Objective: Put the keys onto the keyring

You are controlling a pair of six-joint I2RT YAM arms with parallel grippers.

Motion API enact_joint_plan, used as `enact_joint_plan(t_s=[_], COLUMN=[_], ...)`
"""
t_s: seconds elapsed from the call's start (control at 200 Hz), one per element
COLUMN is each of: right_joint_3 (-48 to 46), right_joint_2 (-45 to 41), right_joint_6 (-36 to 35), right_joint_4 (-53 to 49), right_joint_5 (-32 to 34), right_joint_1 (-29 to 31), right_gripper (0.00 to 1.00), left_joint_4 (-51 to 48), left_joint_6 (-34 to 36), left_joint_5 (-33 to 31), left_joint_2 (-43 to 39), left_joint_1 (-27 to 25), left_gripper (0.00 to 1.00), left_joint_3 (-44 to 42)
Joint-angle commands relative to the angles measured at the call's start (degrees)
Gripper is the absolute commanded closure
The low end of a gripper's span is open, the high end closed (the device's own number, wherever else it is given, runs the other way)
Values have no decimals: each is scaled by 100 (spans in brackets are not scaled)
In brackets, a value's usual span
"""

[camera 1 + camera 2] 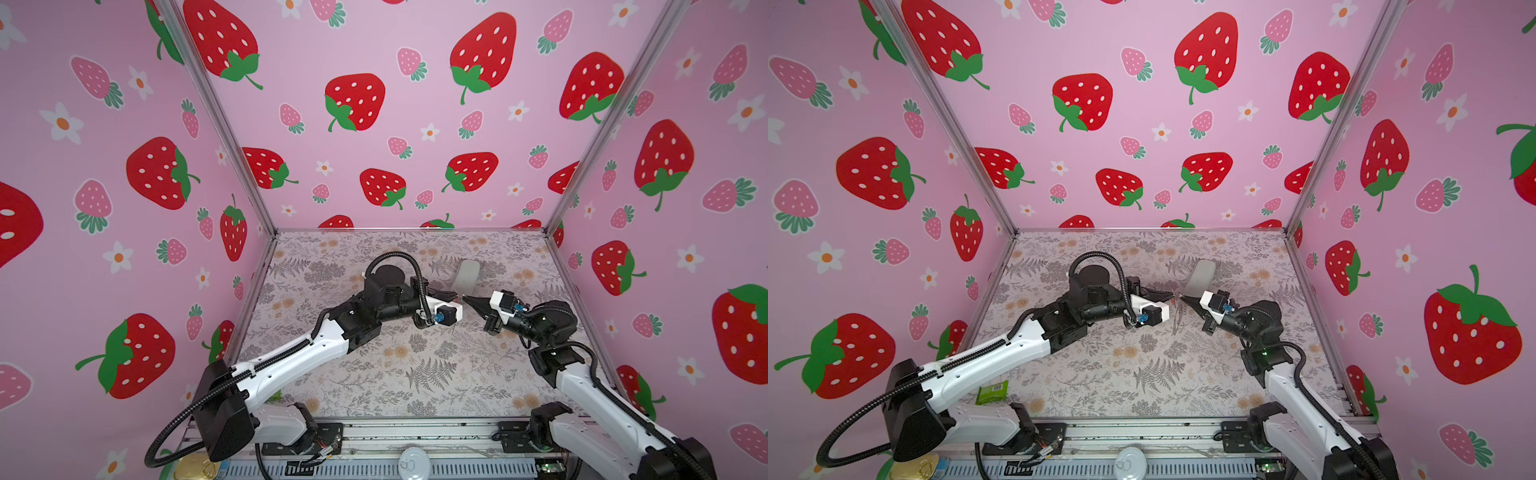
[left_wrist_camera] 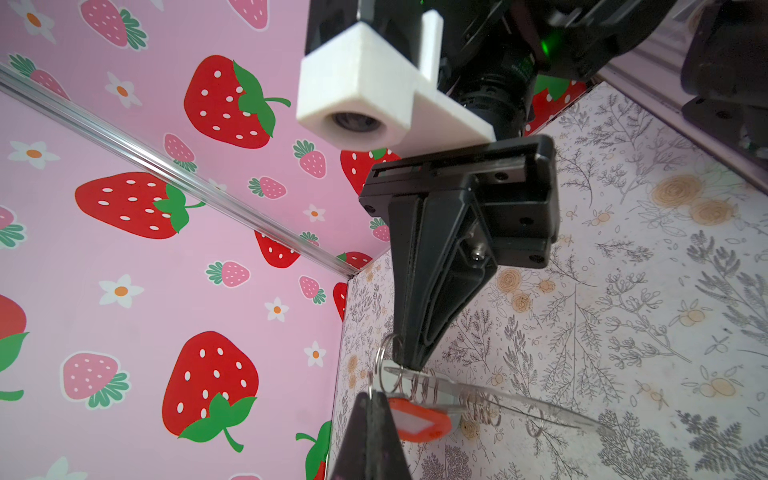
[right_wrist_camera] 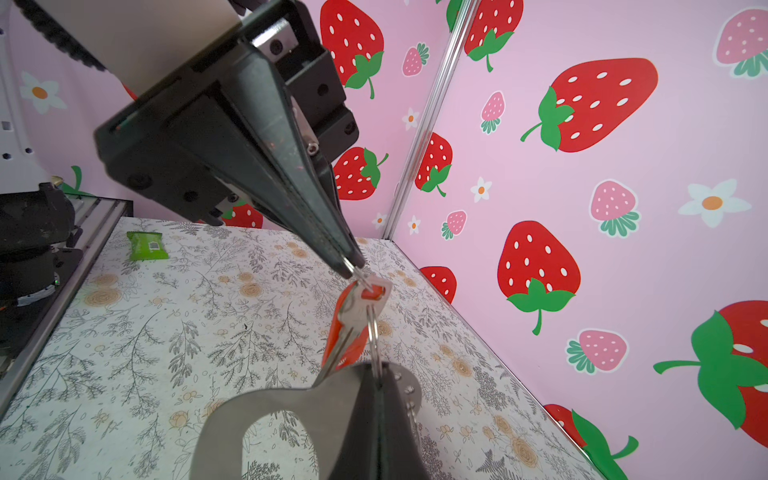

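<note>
Both grippers meet tip to tip in mid-air over the middle of the table. My left gripper [image 2: 376,397] [image 1: 454,296] is shut on the thin silver ring at the head of the keys [image 3: 356,309], whose red tag [image 2: 428,420] hangs beside it. My right gripper [image 3: 378,374] [image 1: 466,298] is shut on a silver ring of the keyring [image 3: 266,405]. Its taupe-grey strap loop dangles below the fingers. In the left wrist view the strap shows edge-on with its chain of rings [image 2: 478,405]. Whether the two rings are linked is too fine to tell.
A pale grey oblong case [image 1: 467,274] lies on the floral table just behind the grippers. A green packet [image 1: 992,392] lies near the front left by the left arm's base. Strawberry-print walls enclose the table on three sides.
</note>
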Motion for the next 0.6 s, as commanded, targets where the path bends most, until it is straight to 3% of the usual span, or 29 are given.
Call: enact_joint_plan(t_s=[0.0, 0.28, 0.595], right_joint_3=[199, 186, 234], right_joint_2=[-15, -13, -216], right_joint_6=[107, -58, -1428], right_joint_4=[238, 199, -537], right_joint_5=[-114, -320, -251], right_joint_1=[-12, -14, -14], right_gripper=[99, 99, 99], left_joint_4=[86, 196, 156], left_joint_6=[102, 150, 158], left_joint_5=[114, 127, 609], left_joint_2=[-95, -47, -196], left_joint_1=[-8, 15, 240], left_gripper=[100, 100, 100], left_joint_3=[-34, -54, -173])
